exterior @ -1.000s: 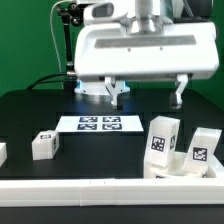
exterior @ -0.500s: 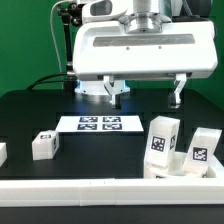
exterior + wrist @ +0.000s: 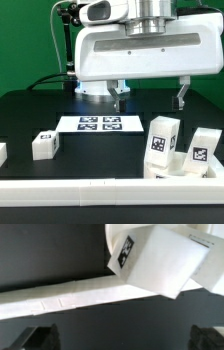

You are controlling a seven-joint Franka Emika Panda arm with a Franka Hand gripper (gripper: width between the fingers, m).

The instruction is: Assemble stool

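Exterior view: gripper [image 3: 151, 96] open, empty, over table [image 3: 28, 112] | wrist view: leg block [image 3: 155, 260] seemingly touching rail [image 3: 70, 296]

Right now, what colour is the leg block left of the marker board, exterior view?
White leg block, black-and-white tag on top; best in the exterior view.

The gripper [image 3: 151, 100] now sits further toward the exterior view's right than it did one second ago. Both fingers [image 3: 120, 96] are displaced by the same small amount in that direction. The white wrist housing [image 3: 150, 50] above them shifts with them, and its far side now reaches the right edge of the exterior view. The arm segment [image 3: 105, 11] at the top of that view is also displaced to the right. Most of this shift occurs within the last half second.
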